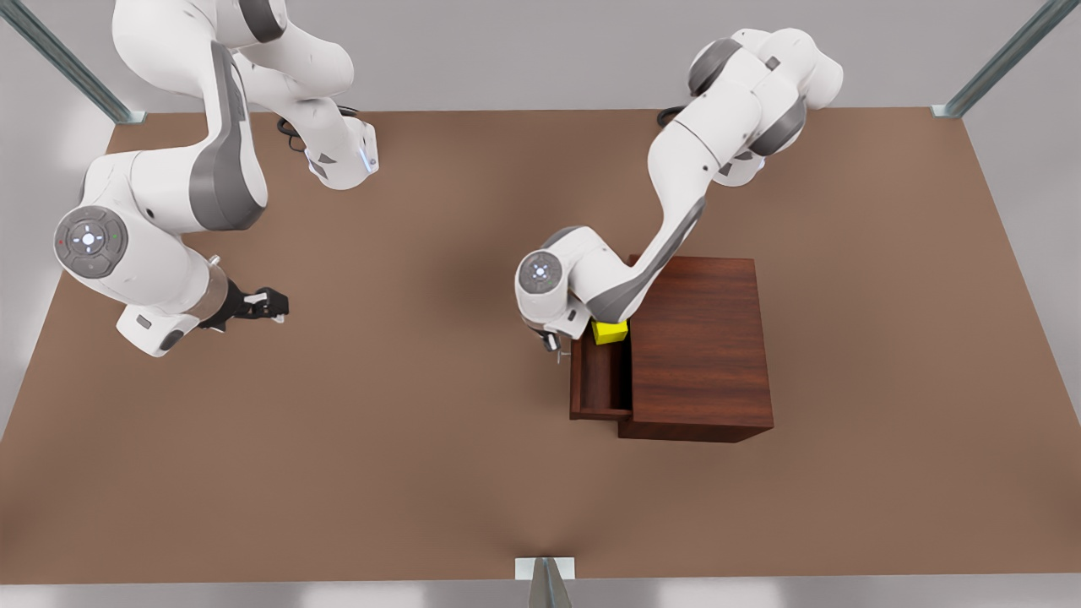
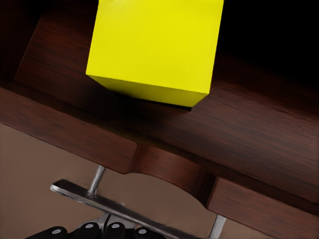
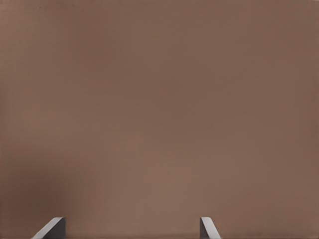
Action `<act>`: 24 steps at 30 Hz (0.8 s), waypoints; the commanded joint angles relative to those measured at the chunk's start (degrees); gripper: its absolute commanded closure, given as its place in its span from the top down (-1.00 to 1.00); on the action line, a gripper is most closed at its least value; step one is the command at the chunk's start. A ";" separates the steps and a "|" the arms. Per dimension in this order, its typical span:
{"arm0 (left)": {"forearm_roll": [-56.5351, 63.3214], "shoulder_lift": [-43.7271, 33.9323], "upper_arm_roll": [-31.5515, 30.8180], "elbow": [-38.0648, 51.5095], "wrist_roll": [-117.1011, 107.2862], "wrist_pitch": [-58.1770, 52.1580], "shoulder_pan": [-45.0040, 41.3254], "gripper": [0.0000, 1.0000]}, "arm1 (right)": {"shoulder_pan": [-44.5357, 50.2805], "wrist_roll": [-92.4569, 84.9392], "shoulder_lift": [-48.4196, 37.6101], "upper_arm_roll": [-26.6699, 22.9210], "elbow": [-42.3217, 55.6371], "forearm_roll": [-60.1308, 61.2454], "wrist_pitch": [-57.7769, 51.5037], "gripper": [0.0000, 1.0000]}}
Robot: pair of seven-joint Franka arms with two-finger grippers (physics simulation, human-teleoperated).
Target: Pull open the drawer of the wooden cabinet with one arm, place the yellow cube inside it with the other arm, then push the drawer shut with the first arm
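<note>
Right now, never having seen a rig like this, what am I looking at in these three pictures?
Two white robot arms in a simulation stand at a brown table. The wide picture looks down on everything; the other two come from cameras on the arms' wrists. The left gripper sits at the handle of the drawer, pulled open from the wooden cabinet, with the yellow cube lying inside. The right gripper waits open over bare table, holding nothing.

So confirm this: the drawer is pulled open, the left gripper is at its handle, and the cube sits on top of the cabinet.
Wrong on one point: the cube sits inside the open drawer, not on top of the cabinet; the left wrist view shows it. The left gripper is at the handle, as stated.
</note>
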 commanded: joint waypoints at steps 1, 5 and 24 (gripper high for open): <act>-0.23 -0.09 -0.29 0.08 7.37 -3.36 0.46 -0.57 | 0.01 5.18 -0.04 0.00 0.02 0.07 -0.01 1.00; -0.14 -0.26 -1.26 0.00 11.23 -5.03 2.13 -0.57 | 0.09 5.18 -0.04 0.08 0.02 -0.01 -0.01 1.00; 0.47 -2.72 -4.60 -3.52 14.93 -11.62 9.96 -0.57 | 0.18 5.18 0.13 0.08 0.02 0.07 0.08 1.00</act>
